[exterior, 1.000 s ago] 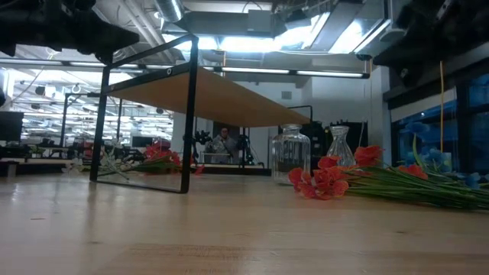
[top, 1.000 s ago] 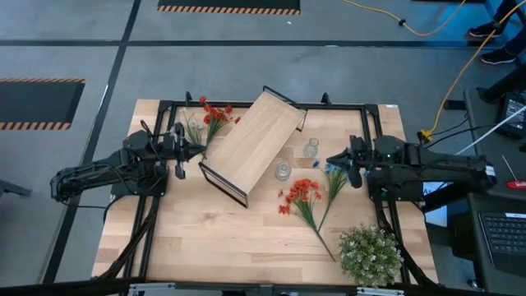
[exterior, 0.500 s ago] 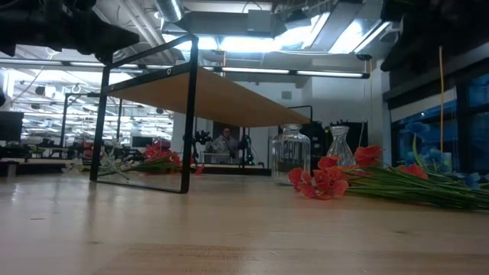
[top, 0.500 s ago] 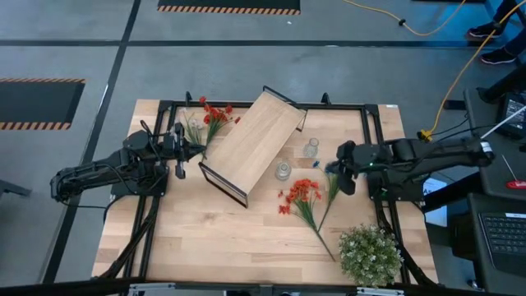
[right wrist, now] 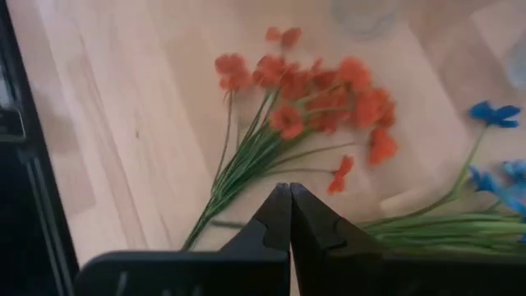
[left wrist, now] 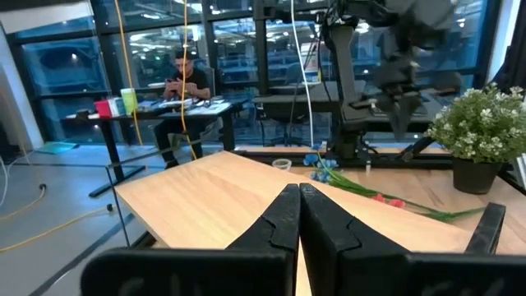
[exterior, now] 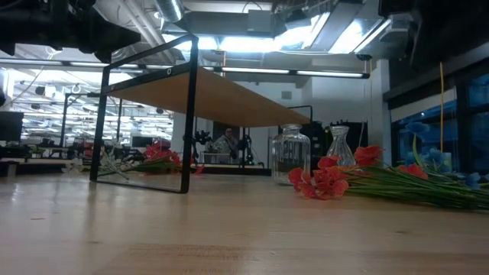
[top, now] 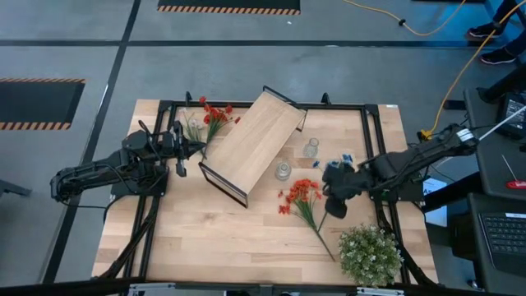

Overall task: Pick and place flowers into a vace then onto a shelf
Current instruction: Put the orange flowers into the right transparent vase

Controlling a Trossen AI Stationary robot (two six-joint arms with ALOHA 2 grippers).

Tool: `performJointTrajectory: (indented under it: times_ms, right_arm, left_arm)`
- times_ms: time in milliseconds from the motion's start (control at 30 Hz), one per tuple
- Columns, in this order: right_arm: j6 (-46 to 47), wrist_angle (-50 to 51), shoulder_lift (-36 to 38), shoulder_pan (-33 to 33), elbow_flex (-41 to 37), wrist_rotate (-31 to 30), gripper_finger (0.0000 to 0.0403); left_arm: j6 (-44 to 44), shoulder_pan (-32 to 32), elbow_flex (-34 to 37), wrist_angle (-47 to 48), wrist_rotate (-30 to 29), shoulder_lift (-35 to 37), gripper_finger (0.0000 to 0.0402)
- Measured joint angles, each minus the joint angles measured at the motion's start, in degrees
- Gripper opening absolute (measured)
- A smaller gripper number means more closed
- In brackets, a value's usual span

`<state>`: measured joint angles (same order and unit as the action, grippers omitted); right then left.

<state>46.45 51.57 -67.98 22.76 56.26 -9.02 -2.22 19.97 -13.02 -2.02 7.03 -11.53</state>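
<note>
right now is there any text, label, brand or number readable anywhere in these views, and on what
None can be read.
The shelf, the two glass vases and the plant pot bear no lettering.
The floor's striped markings are hazard stripes only, not words.
Things on the background desk are too small to read.

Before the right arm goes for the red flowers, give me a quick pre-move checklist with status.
1. Right hand over the red-orange flowers: ok, it hangs above their stems.
2. Right hand open for a grasp: not ok, its fingers are shut and hold nothing.
3. Flowers free to lift: ok, they lie loose on the table, the blue flowers beside them.
4. Vases ready: ok, the jar and the narrow vase stand upright and empty.
5. Shelf upright: ok.
6. Left hand out of the way: ok, shut, waiting at the shelf's far side.
</note>
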Motion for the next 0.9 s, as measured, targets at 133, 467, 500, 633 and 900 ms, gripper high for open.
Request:
performJointTrajectory:
  times_ms: [133,467,500,633,900]
  right_arm:
    - [2.1,1.8,-4.8,2.0,3.7,0.0,0.0]
    - [7.6,2.7,-12.5,4.8,8.9,-0.1,0.0]
    - [7.5,3.4,-13.3,5.0,9.3,-0.2,0.0]
    - [7.6,3.9,-15.5,5.7,10.2,0.2,0.0]
    - [14.6,4.2,-17.5,6.3,10.2,5.6,0.0]
  left_arm:
    - [0.0,0.0,0.0,-0.1,0.0,0.0,0.0003]
    - [0.0,0.0,0.0,-0.2,0.1,0.0,0.0004]
    - [0.0,0.0,0.0,-0.2,0.1,0.0,0.0003]
    - [0.0,0.0,0.0,-0.2,0.1,0.0,0.0006]
    - [0.0,0.0,0.0,-0.1,0.1,0.0,0.0002]
